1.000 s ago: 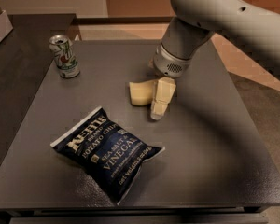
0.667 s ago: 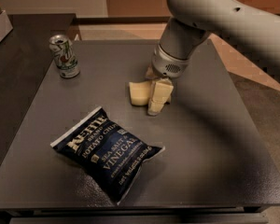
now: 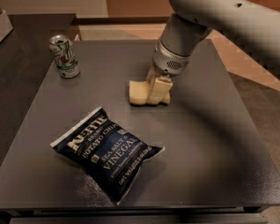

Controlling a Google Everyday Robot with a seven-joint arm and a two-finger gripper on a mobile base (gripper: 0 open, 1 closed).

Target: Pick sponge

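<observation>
The sponge (image 3: 137, 93) is a pale yellow foam block lying on the dark grey table (image 3: 210, 139), a little right of its middle. My gripper (image 3: 156, 93) comes down from the upper right and sits low on the sponge's right part, touching or covering it. The sponge's left part shows; its right part is hidden behind the gripper. The sponge rests on the table.
A dark blue chip bag (image 3: 107, 149) lies front left of the sponge. A green and white drink can (image 3: 64, 56) stands upright at the back left. A second dark table (image 3: 18, 69) adjoins on the left. The floor drops off past the right edge.
My gripper has been closing at the sponge. The sponge, bag and can have not moved.
</observation>
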